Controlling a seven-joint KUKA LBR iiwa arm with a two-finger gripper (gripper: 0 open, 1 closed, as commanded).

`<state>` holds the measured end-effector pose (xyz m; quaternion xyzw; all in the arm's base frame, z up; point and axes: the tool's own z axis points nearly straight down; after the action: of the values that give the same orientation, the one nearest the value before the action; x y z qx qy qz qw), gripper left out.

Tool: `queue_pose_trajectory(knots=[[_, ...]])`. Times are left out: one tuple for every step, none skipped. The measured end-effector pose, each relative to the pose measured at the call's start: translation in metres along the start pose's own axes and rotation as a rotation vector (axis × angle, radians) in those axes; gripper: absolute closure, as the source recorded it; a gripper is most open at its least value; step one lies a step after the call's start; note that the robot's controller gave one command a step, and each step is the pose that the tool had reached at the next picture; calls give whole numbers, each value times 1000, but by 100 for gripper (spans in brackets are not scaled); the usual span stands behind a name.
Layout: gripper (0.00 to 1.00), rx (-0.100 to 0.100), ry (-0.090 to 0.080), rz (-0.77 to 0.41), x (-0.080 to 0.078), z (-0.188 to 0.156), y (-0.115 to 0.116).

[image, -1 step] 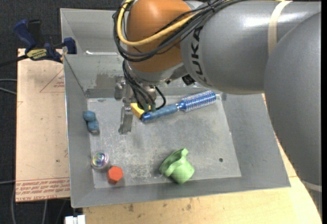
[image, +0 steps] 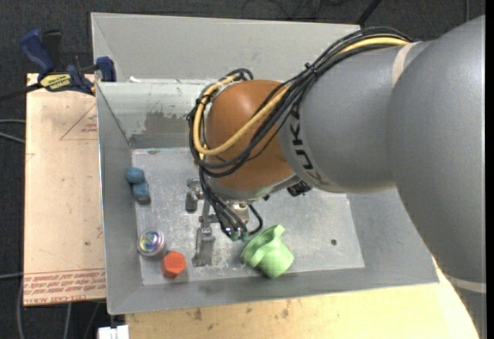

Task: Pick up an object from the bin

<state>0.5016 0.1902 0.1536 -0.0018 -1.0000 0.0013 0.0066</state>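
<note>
My gripper reaches down under the orange wrist cover to the bin floor near the front edge, a little left of the middle. Just to its right lies a light green plastic thing, lumpy with a rounded top, close to the gripper but with a gap showing between them. To the gripper's left sits a small red cap. Further left is a shiny silver round thing. Nothing shows in the gripper's hold.
A small blue piece lies by the bin's left wall. The big grey arm and its cables cover the bin's right half and back. The bin's sloping walls rise on all sides.
</note>
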Motion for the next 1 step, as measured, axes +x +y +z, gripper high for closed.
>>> queue_pose_trajectory(knots=[[0,-1,-11,-382,-4,82,50]])
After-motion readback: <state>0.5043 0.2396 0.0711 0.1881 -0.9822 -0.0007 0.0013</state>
